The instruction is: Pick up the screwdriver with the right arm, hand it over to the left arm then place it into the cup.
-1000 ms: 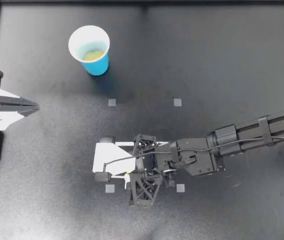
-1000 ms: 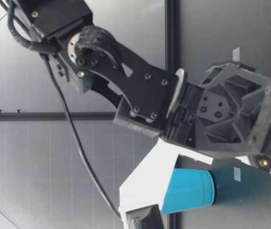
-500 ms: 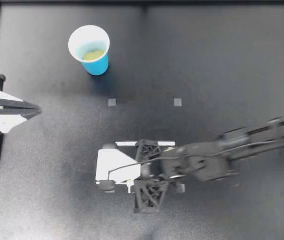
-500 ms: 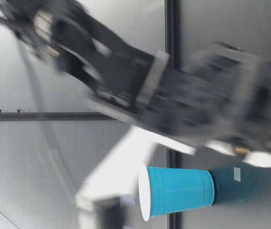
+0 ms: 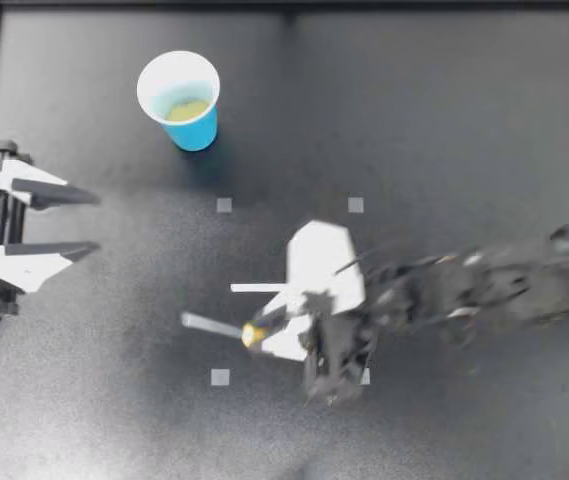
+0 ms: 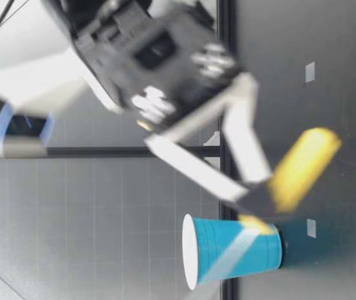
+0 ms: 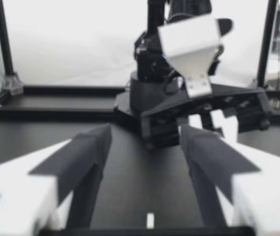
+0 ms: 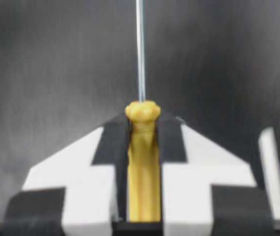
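L→R. My left gripper (image 5: pixel 97 222) sits at the table's (image 5: pixel 444 120) left edge, abt midway along it. Its fingers are spread wide w/ nothing btwn them. The left wrist view agrees: both fingers (image 7: pixel 88 157) are parted over bare table, w/ my right arm ahead of them.

The cup (image 5: pixel 197 130) stands upright near the left corner on the side far from the low camera, well apart from both grippers and nearer the left one.

The screwdriver (image 5: pixel 226 328) is near the table's middle, a bit toward the low-camera edge, held by my right gripper (image 5: pixel 269 325), whose arm comes in from the right edge. That gripper is clamped on the yellow handle (image 8: pixel 142 167); in the right wrist view both fingers press it from 2 sides and the bare shaft (image 8: pixel 140 49) runs straight ahead. The low view is too smeared to tell if the tool is clear of the table.

Key relation: the long axis lies approx. left–right, w/ the shaft tip toward the left edge and the handle toward the right. The tip is well apart from the left gripper, which sits more toward the cup's side.

Judgement: the free shaft is the only part open for the left arm. Shaft and left fingers are nearly head-on, so 1 of them prob. needs turning crosswise. The left arm should close the gap, since it's also nearer the cup.
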{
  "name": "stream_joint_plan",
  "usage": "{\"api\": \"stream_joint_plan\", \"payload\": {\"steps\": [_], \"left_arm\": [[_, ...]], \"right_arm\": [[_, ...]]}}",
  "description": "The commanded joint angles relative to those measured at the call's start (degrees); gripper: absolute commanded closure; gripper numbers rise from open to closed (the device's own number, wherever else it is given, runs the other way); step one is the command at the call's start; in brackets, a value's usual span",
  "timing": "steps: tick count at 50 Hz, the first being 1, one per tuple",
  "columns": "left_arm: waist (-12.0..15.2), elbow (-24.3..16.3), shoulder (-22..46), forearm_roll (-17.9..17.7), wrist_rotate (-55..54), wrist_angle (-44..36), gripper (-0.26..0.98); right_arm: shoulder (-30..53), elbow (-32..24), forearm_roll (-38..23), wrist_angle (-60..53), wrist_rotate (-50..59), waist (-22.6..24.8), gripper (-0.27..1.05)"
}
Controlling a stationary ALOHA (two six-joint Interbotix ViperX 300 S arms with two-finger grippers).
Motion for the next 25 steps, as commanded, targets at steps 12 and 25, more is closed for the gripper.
{"api": "stream_joint_plan", "payload": {"steps": [12,25], "left_arm": [[0.09,-6.42,8.79,-0.97,-2.29,-5.27,0.12],[0.09,-9.67,15.21,-0.97,-4.13,-8.79,0.12]], "right_arm": [[-4.22,4.66,0.18,-22.68,-8.35,-4.48,0.74],[-1.85,-0.35,0.26,-23.12,-12.66,-6.68,0.74]]}}
